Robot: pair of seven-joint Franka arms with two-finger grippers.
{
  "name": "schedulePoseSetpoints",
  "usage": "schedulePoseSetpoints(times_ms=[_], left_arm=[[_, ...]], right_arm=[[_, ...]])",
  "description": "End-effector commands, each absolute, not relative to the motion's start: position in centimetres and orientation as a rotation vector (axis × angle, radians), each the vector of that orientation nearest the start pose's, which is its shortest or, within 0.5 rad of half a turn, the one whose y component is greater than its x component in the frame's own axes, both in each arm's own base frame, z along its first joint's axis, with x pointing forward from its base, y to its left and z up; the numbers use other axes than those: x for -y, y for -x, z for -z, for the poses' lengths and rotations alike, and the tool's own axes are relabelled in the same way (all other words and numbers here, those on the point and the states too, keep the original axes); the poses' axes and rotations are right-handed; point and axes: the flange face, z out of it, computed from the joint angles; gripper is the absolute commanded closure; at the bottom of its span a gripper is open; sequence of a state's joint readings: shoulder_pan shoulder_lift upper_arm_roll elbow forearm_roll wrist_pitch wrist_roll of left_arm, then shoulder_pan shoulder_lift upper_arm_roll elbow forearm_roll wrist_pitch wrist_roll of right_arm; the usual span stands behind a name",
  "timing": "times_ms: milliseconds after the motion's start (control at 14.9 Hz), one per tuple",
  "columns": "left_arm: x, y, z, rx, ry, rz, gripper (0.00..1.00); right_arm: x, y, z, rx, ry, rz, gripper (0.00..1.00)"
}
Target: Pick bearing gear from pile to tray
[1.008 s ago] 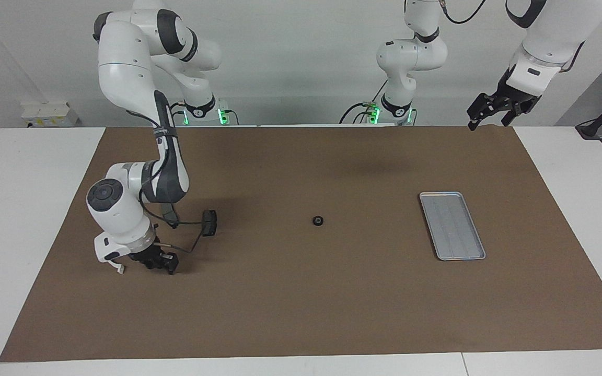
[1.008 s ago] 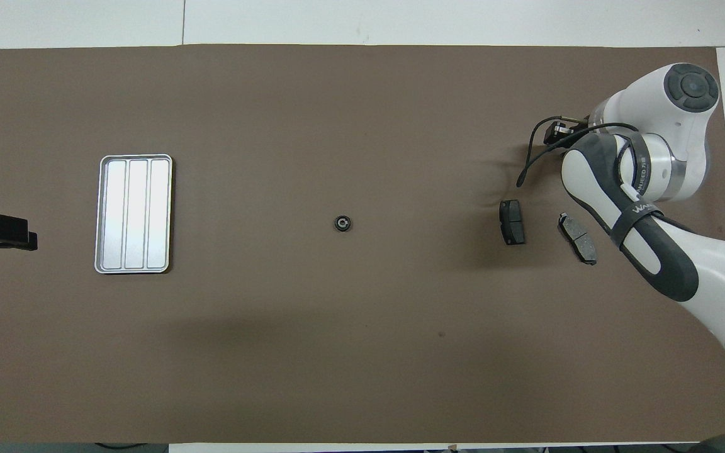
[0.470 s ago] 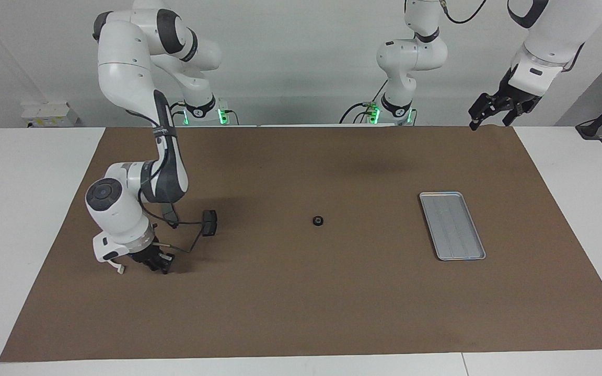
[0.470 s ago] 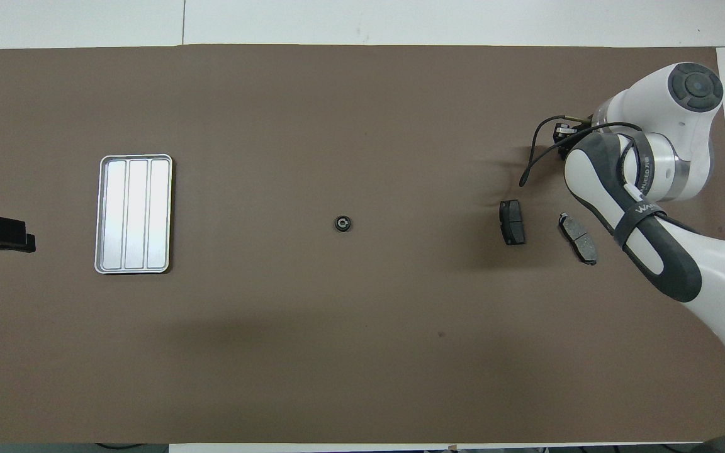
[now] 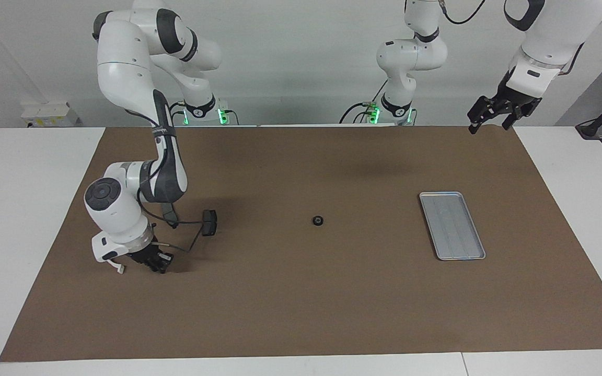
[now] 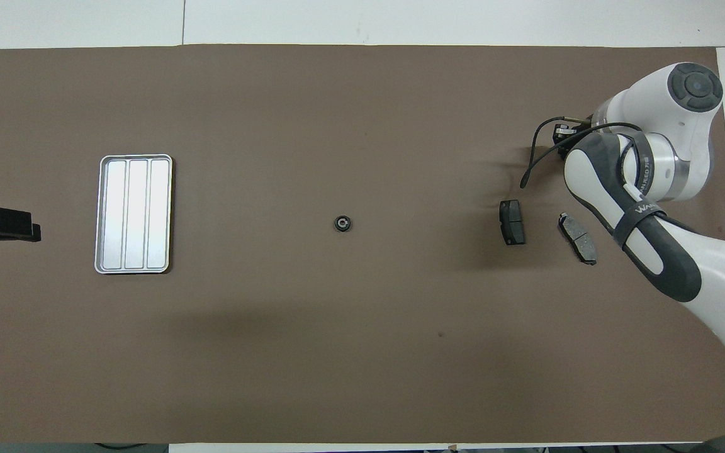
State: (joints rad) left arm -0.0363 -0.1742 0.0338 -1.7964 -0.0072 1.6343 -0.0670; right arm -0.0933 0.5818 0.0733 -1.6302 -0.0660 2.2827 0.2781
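Brown mat (image 5: 301,292): covers most of the table; everything else lies on it.
Right arm (image 5: 139,198): reaches far out at its own end of the table, wrist bent low over the mat.
Left arm (image 5: 552,31): waits raised at its own end, clear of the work.
Tray (image 6: 134,214): silver, ribbed, nothing in it; lies toward the left arm's end, well apart from all the parts.
Left gripper (image 5: 497,115): hangs high over the mat's edge, fingers spread wide, holding nothing.
Right gripper (image 5: 155,262): down at the mat, fingertips stopped a little apart; whether a small part sits between them I cannot tell, the wrist hides it.
Brake pads: one dark pad (image 6: 512,221) and a greyer one (image 6: 577,237) lie side by side near the right arm, untouched.
Bearing gear (image 6: 342,223): small black round piece, alone mid-table between pads and tray.
Step in hand: by my reckoning, the pick at the pile, grip just made.
Next move: probably a straight lift to confirm a catch, then a long carry toward the tray, perhaps by handover.
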Motion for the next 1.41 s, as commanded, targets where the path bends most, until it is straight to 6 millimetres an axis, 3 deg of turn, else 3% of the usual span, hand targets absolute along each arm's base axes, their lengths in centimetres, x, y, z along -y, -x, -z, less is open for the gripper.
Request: schedulePoseSetpoints(times_ms=[0, 1344], left_arm=[[0.6, -49.6, -61.4, 0.055, 3.17, 0.064, 0.0], [-0.4, -49.0, -61.2, 0.119, 3.166, 0.013, 0.01]], right_arm=[[2.2, -69.2, -28.4, -0.36, 3.116, 0.105, 1.0], [1.4, -69.3, -29.9, -0.307, 3.151, 0.077, 1.0]])
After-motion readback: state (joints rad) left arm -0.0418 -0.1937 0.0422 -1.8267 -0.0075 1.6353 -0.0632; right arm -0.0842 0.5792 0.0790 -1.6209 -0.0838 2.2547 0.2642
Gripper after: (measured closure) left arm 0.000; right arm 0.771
